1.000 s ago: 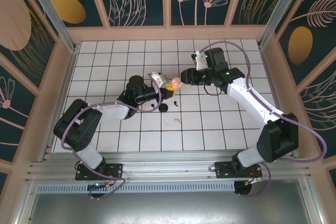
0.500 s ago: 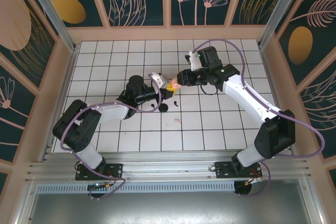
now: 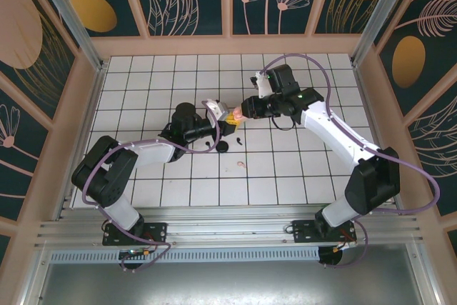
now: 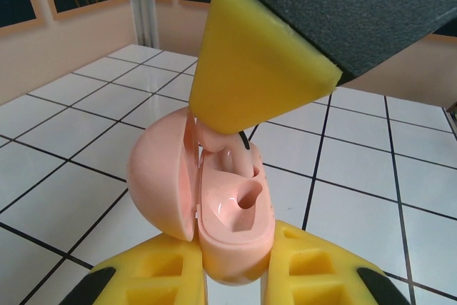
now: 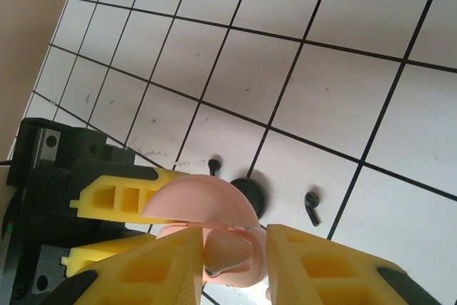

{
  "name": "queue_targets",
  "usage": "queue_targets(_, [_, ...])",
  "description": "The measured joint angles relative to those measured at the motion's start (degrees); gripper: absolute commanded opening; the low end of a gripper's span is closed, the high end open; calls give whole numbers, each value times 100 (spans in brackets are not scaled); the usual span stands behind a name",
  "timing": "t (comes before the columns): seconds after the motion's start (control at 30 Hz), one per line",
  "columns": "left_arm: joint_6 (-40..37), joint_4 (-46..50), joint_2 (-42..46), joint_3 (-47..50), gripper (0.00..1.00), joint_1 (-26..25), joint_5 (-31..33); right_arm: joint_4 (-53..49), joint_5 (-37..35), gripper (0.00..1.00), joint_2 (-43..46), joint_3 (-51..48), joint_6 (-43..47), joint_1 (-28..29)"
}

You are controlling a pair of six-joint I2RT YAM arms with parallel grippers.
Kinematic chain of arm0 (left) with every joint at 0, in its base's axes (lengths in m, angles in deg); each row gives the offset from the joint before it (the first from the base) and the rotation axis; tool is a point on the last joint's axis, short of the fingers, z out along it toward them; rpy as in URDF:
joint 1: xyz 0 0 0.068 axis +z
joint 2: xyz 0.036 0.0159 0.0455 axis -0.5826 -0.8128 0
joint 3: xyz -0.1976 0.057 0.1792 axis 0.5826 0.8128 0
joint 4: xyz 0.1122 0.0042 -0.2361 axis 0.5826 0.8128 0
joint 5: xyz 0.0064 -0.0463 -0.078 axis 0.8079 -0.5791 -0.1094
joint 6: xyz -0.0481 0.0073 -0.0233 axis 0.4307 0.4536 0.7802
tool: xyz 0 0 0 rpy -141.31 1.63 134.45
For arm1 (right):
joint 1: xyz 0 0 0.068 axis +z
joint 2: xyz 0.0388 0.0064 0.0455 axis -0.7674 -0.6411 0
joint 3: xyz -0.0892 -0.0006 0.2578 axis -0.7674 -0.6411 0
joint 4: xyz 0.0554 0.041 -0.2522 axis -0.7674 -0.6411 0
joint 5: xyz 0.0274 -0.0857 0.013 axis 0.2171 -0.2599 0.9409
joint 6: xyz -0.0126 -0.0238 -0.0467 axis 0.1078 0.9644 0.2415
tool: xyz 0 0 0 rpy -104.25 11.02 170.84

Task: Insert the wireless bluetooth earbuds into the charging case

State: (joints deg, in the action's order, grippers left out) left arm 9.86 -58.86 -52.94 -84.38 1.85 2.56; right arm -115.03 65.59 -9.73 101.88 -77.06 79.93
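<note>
Near the middle of the tiled table (image 3: 136, 83), I see both grippers meeting at the open pink case (image 4: 232, 241). My left gripper (image 4: 235, 280) is clenched on the lower half of that case, one yellow finger on either side. It holds the case off the tiles with its lid (image 4: 161, 176) swung open toward 9 o'clock in the left wrist view. My right gripper (image 5: 234, 262) comes in from 3 o'clock in the overhead view and is partly open around a pink earbud (image 4: 216, 141). That bud sits at the mouth of the case's upper socket; whether it is fully seated I cannot tell. The lower socket (image 4: 246, 198) shows bare, glossy pink.

Seen from overhead, my left arm leaves its base toward 11 o'clock and folds hard at the elbow near the table's 9 o'clock edge. Its forearm then runs low toward 2 o'clock. My right arm climbs from its base toward 1 o'clock and bends. Its white forearm stretches toward 10 o'clock, and the wrist is turned to face 9 o'clock.

On the tiles, a second pink earbud (image 3: 243, 165) lies at 6 o'clock from the held case, well apart from it. A round black case (image 5: 250, 192) sits near, at 7 o'clock. Beside that one lie a black earbud (image 5: 311, 206) at 3 o'clock and a second black earbud (image 5: 215, 167) at 9 o'clock.
</note>
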Motion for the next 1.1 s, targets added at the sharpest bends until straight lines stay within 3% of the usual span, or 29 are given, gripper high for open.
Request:
queue_targets(0.8, [-48, 153, 0, -31, 12, -4, 20, -195, 90, 24, -28, 0, -1458, 4])
queue_targets(1.1, [-203, 323, 85, -48, 12, -4, 26, -271, 90, 36, -26, 17, -1652, 31])
